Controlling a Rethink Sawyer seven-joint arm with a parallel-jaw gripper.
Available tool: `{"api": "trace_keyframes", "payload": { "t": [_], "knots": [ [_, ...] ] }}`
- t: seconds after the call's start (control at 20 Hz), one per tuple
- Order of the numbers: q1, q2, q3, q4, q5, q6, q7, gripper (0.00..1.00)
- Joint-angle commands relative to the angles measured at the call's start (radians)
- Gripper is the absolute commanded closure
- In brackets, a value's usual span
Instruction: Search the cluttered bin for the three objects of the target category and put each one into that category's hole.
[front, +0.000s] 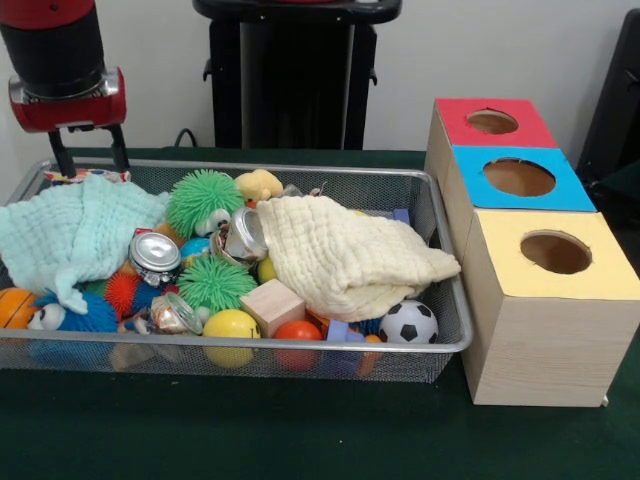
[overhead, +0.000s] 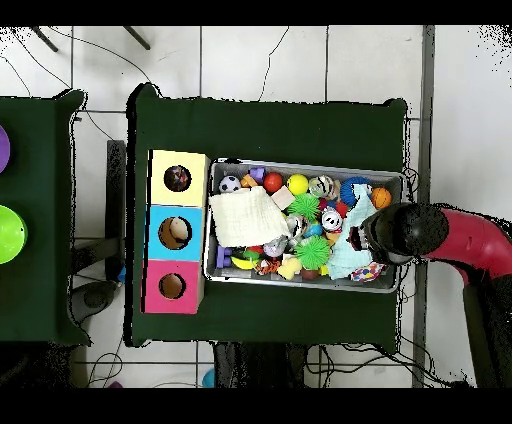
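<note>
The wire-mesh bin (front: 300, 172) is full of toys; it also shows in the overhead view (overhead: 300, 166). One knotted white cloth piece with red, yellow and blue patches (front: 85, 176) lies in the bin's far left corner, half hidden behind the mint cloth; it also shows in the overhead view (overhead: 368, 271). My gripper (front: 91, 158) hangs above the mint cloth, beside this piece, with its two fingers spread and nothing between them. I cannot make out other such pieces. Three hole boxes stand beside the bin: red (front: 495, 122), blue (front: 520, 178) and yellow (front: 555, 252).
A mint cloth (front: 70, 230) and a cream cloth (front: 350, 255) cover much of the bin. Green spiky balls (front: 203, 197), a tin can (front: 153, 255), a wooden block (front: 272, 305) and a soccer ball (front: 408, 323) lie among the clutter. My arm (overhead: 445, 235) reaches over the bin's end.
</note>
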Motion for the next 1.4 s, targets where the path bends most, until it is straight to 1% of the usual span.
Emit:
{"api": "trace_keyframes", "payload": {
  "t": [0.05,0.35,0.4,0.6,0.85,1.15,1.4],
  "knots": [
    [0.023,0.076,0.049,-0.045,-0.076,0.102,-0.254,0.00],
    [0.018,0.078,0.040,-0.040,-0.087,0.101,-0.258,0.00],
    [0.024,0.081,0.033,-0.045,-0.092,0.113,-0.258,0.00],
    [0.039,0.080,-0.010,-0.057,-0.142,0.146,-0.257,0.00],
    [0.061,0.084,-0.043,-0.075,-0.196,0.194,-0.250,0.00],
    [0.062,0.094,-0.049,-0.081,-0.222,0.228,-0.241,0.00],
    [0.063,0.125,-0.049,-0.097,-0.246,0.257,-0.236,0.00]
  ]
}}
